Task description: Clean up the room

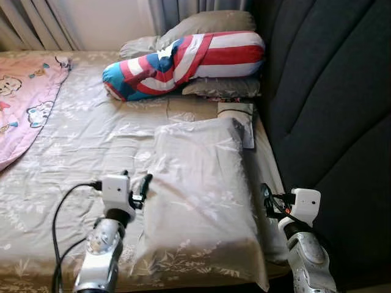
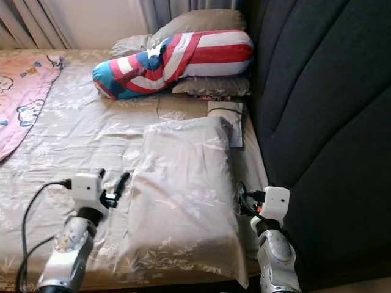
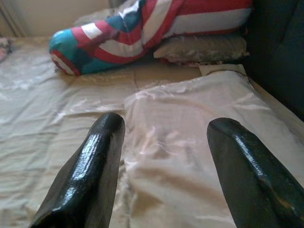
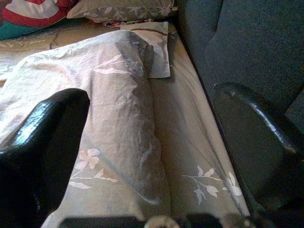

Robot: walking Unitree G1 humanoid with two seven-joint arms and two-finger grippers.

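Observation:
A large beige pillow [image 1: 201,189] with a pale flower print lies lengthwise on the bed [image 1: 91,140], its near end at the mattress's front edge. My left gripper [image 1: 137,183] hovers at the pillow's left edge, open, with nothing between its fingers [image 3: 95,156]. My right gripper [image 1: 267,198] sits low at the pillow's right edge, in the narrow strip between pillow and dark headboard [image 1: 330,104]. It is open too, one finger [image 4: 47,137] over the pillow and the other by the headboard.
At the far end a red, white and blue bolster [image 1: 183,61] lies on grey pillows [image 1: 214,24]. A small white cloth lies beyond the beige pillow. A pink cartoon blanket [image 1: 24,104] covers the bed's left side. Curtains [image 1: 36,24] hang behind.

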